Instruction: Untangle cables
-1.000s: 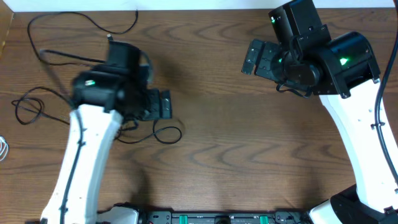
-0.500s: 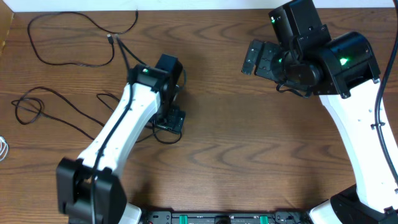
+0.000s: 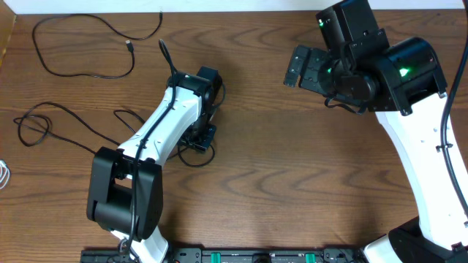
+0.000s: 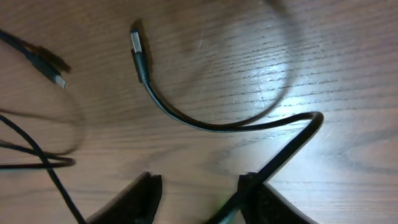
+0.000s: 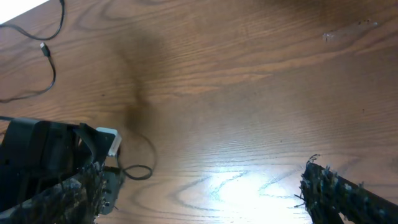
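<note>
The left claw [image 4: 199, 183] is standing partly open over the surface [image 3: 278, 168], a black cable [image 4: 186, 122] touching one finger; other cables [image 3: 88, 77] are lying leftward. The right claw [image 3: 306, 67] is hovering wide open, empty.

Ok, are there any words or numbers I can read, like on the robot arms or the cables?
None: no word, number or label can be read in any view.
The right arm shows only green lights, no lettering.
The black cable and its plug bear no readable mark.
</note>
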Controlling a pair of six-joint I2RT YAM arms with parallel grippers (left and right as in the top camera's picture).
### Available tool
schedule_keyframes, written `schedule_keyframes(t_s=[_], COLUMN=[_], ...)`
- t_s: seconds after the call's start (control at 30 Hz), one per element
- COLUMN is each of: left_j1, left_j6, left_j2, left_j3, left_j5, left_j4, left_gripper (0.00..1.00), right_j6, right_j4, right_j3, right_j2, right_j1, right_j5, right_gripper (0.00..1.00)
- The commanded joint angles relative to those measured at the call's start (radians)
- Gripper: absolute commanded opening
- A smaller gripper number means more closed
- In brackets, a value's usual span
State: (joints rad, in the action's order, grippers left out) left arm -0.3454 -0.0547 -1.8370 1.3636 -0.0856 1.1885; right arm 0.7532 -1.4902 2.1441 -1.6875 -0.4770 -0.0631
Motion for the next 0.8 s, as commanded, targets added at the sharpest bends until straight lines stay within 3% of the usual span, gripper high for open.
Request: schedule_keyframes(t_s=[0.0,0.17,0.37,0.57,0.77], left_j1=[0.004,0.052,0.161,0.314,0.500], left_j6=[0.007,0.079,0.285,0.417,0.512], left_j2=[0.005,0.034,0.166,0.347,0.367], left_j3=[0.029,0.096,0.203,0.213,0.204], left_j5=[-0.013,-0.013,-0.012,-0.012,0.059], left_j4=[0.007,0.022,0.007,-0.103,-0.109], left_gripper=[0.08,0.08,0.08,0.08,0.08], right_j6=[-0.010,-0.010,-0.010,-0.007,-0.006], right_j4=[0.005,0.005,0.005,0.006,0.024], right_j3=[-0.005,-0.005,-0.005,-0.005,-0.005], right_j2=[-0.002,-0.002,-0.002,-0.002,-0.002], right_j1=[-0.009,-0.009,-0.009,-0.009,-0.009], right_j5=[-0.005,-0.005,-0.005,-0.005,0.023], right_gripper=[0.99,0.99,0.99,0.99,0.99])
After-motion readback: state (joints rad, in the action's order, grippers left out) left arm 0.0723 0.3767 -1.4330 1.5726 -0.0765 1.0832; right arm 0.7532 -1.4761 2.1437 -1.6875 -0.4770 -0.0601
